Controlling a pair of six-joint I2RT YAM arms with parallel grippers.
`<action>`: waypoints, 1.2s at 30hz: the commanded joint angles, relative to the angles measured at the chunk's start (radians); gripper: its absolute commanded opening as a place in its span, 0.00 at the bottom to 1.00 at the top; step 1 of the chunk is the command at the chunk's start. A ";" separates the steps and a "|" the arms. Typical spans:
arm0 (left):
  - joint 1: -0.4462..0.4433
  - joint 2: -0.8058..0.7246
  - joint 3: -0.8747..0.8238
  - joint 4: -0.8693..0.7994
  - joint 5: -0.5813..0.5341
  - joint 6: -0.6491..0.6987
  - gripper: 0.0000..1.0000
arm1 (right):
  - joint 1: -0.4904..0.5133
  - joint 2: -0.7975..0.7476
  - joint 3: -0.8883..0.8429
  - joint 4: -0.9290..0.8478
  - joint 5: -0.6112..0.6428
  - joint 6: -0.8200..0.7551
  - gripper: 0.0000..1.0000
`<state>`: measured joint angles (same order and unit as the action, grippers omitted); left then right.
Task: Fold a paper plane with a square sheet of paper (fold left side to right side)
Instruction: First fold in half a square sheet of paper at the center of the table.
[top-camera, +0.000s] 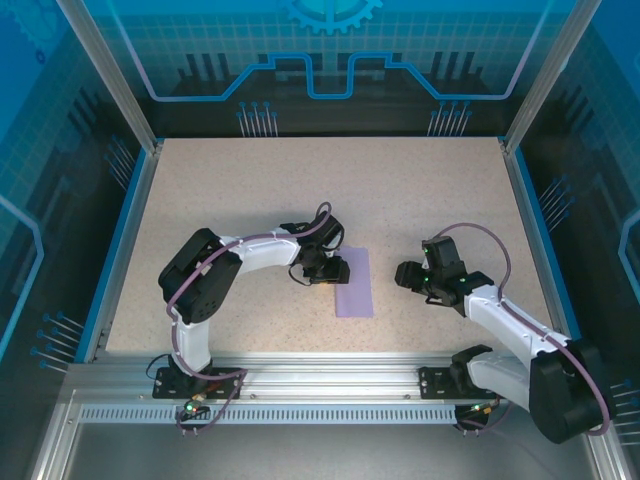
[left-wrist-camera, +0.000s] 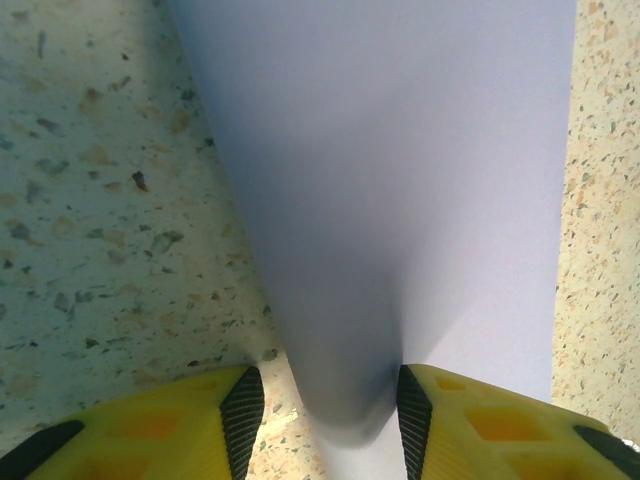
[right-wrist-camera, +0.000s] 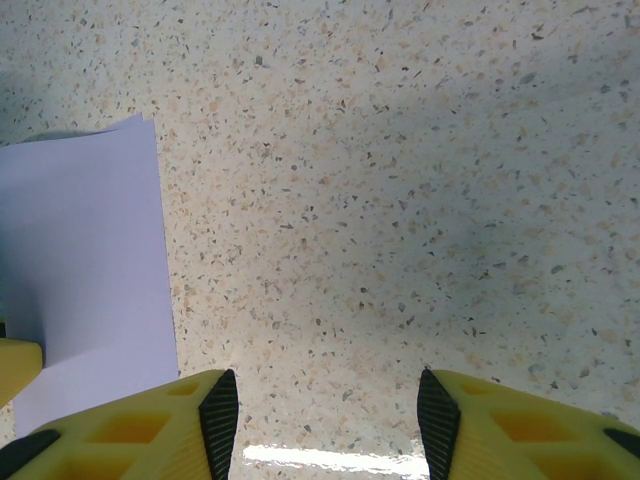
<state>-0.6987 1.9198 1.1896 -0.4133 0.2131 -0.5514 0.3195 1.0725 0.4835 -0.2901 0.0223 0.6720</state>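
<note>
The sheet of paper lies flat on the bench between the two sets of jaws. It is already narrowed to a strip. Seen from overhead, its long axis runs crosswise to the line that joins the left jaws to the right jaws. The left jaws are set right at the strip's edge, while the right jaws are held well apart from it on the other side, so the left arm is judged the nearer one for the coming crease. In the left wrist view a rounded, still uncreased bulge of the paper is seen sitting in the gap between the left pads, and the rest of the sheet stretches ahead of them. The left jaws are held partly apart around that bulge, and it cannot be told whether it is squeezed or merely straddled. The left arm is bent at the elbow, with its wrist brought low over the bench. The right jaws are held wide apart and empty, their pads over bare bench, and a corner of the paper is seen ahead and to their left. The right arm is bent sharply at the elbow, its wrist turned towards the sheet.
</note>
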 joint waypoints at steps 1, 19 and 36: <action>-0.004 0.061 -0.002 -0.041 -0.066 -0.019 0.46 | -0.014 0.006 -0.011 0.009 -0.013 -0.011 0.53; 0.013 0.061 -0.018 -0.044 -0.068 -0.037 0.45 | -0.013 0.014 -0.006 0.012 -0.021 -0.012 0.53; 0.013 0.056 -0.013 -0.063 -0.067 -0.003 0.44 | -0.013 0.025 -0.001 0.015 -0.024 -0.014 0.53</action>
<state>-0.6960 1.9217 1.1900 -0.4145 0.2096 -0.5728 0.3195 1.0935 0.4831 -0.2764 0.0143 0.6720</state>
